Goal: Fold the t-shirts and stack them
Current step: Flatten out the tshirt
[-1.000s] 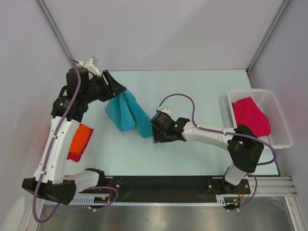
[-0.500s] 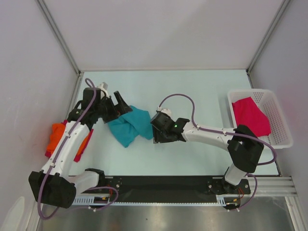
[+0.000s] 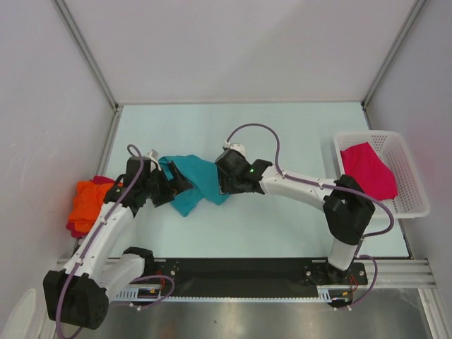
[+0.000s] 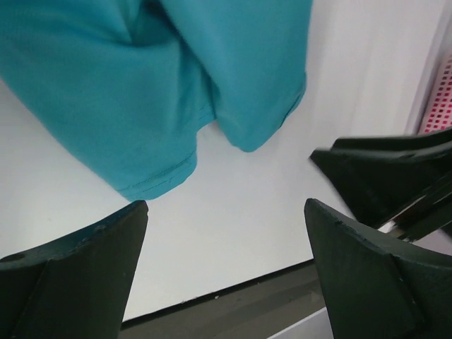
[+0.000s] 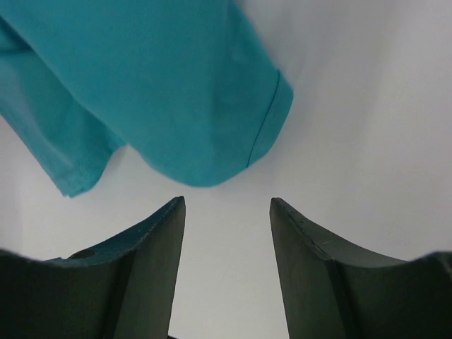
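A teal t-shirt lies crumpled on the table between my two grippers. My left gripper is at its left edge, open and empty. In the left wrist view the teal cloth lies just ahead of the fingers. My right gripper is at the shirt's right edge, open and empty. In the right wrist view a rounded teal fold lies just beyond the fingertips. An orange shirt lies on a dark red one at the table's left edge. A magenta-pink shirt lies in the basket.
The white lattice basket stands at the right edge of the table. The enclosure walls and frame posts close in the back and sides. The black base rail runs along the near edge.
My left arm has swung down and nearer from the far left, and the teal shirt it carried now lies on the table, released. My right gripper has shifted slightly left and farther.
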`<state>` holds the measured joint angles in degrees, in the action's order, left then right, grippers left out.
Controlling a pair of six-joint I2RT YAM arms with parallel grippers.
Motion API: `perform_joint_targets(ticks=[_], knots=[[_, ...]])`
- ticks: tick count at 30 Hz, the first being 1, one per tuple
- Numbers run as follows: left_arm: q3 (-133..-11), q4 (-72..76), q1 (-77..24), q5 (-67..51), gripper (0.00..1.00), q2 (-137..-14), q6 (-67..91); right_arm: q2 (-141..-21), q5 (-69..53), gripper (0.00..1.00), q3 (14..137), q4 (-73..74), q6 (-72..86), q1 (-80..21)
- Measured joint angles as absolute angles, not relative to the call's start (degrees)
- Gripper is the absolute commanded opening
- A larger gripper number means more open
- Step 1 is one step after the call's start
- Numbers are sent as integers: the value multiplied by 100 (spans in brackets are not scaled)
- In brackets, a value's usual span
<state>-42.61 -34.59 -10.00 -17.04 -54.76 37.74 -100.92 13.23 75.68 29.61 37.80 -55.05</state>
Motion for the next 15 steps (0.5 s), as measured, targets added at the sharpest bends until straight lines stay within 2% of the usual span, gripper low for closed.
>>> perform_joint_targets(ticks=[9, 15], knots=[[-3435, -3345, -1041, -1619, 89, -5251, 3962, -10414, 1262, 55, 7961, 2790, 3387, -4783], [-3194, -3048, -1199, -1603, 89, -5360, 4077, -10643, 1175, 54, 7964, 2740, 3334, -4659]])
